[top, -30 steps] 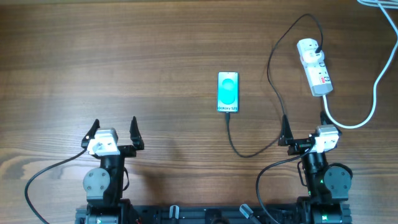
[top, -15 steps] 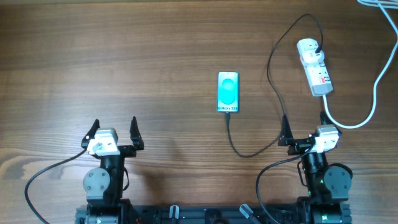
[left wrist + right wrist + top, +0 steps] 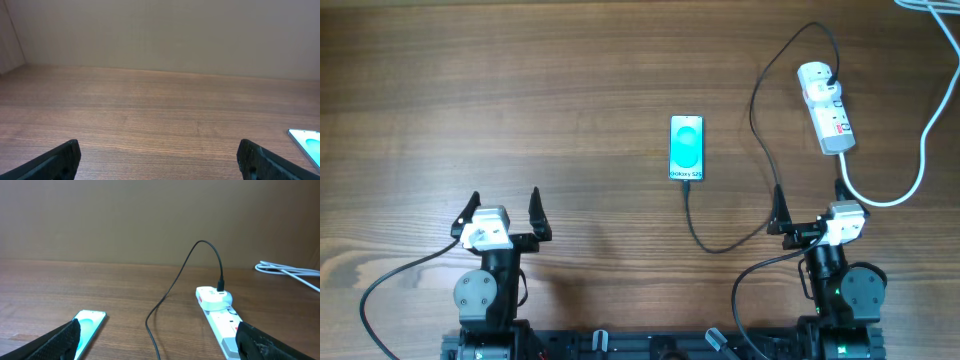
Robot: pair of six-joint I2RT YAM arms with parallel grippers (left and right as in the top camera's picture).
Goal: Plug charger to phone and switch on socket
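As nothing has been shifted since a second ago, the left claw [image 3: 503, 205] and right claw [image 3: 810, 208] are held wide and empty; the socket [image 3: 825, 122] at upper right is left untouched.

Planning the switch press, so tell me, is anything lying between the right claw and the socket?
No object, only cords. The right claw faces the socket across the table, but the thick white cord curls from the socket's near end toward it, and the charger cable runs past its other side.
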